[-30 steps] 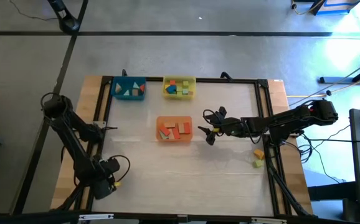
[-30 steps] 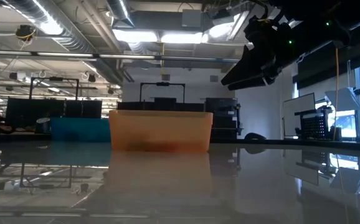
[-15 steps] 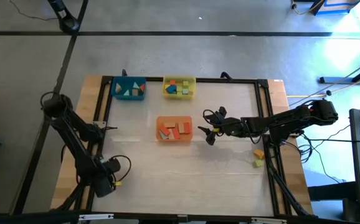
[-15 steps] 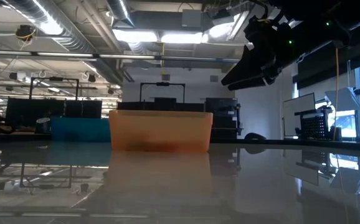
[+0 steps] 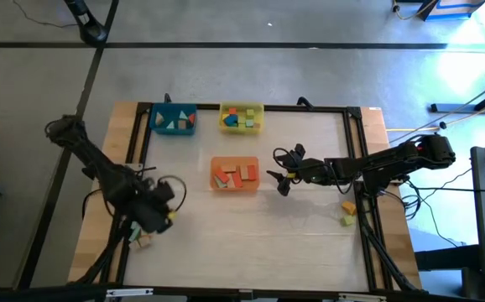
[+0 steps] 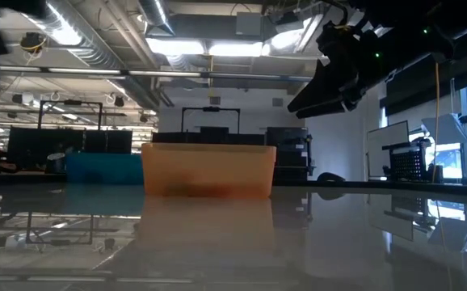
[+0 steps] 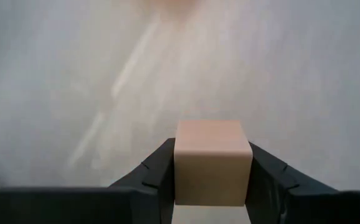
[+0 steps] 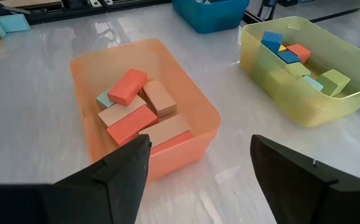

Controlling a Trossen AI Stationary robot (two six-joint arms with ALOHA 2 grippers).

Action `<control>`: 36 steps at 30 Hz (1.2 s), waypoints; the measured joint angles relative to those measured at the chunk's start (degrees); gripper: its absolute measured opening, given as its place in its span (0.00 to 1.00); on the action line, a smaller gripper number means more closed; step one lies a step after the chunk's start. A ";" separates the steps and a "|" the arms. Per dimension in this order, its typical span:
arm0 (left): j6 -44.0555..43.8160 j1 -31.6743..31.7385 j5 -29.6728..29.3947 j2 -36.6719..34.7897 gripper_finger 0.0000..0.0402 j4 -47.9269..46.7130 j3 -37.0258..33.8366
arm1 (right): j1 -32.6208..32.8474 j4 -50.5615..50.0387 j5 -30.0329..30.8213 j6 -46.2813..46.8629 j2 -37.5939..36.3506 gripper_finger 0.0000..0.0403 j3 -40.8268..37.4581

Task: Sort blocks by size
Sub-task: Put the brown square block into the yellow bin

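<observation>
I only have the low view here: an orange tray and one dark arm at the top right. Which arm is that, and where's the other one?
Observer: That is the right arm. The right gripper hovers just right of the translucent orange plastic tray, jaws open and empty.
Operator: And the left one?
Observer: The left gripper is over the left side of the table, away from the trays, jaws shut on a natural-wood cube block.
Operator: What's in the tray?
Observer: Mostly red and natural-wood rectangular blocks, lying flat.
</observation>
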 joint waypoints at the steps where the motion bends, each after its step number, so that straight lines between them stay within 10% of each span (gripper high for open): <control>1: 2.33 2.02 -2.39 -0.92 0.31 0.56 0.00 | 0.00 0.00 -0.31 0.00 -0.02 0.68 0.00; 20: 54.12 42.96 -10.64 1.11 0.34 36.27 0.00 | 0.00 0.03 -0.36 -0.02 -0.02 0.68 0.00; 36: 68.79 62.48 -5.20 20.99 0.34 67.27 0.00 | 0.00 0.17 -0.34 -0.02 0.00 0.68 0.00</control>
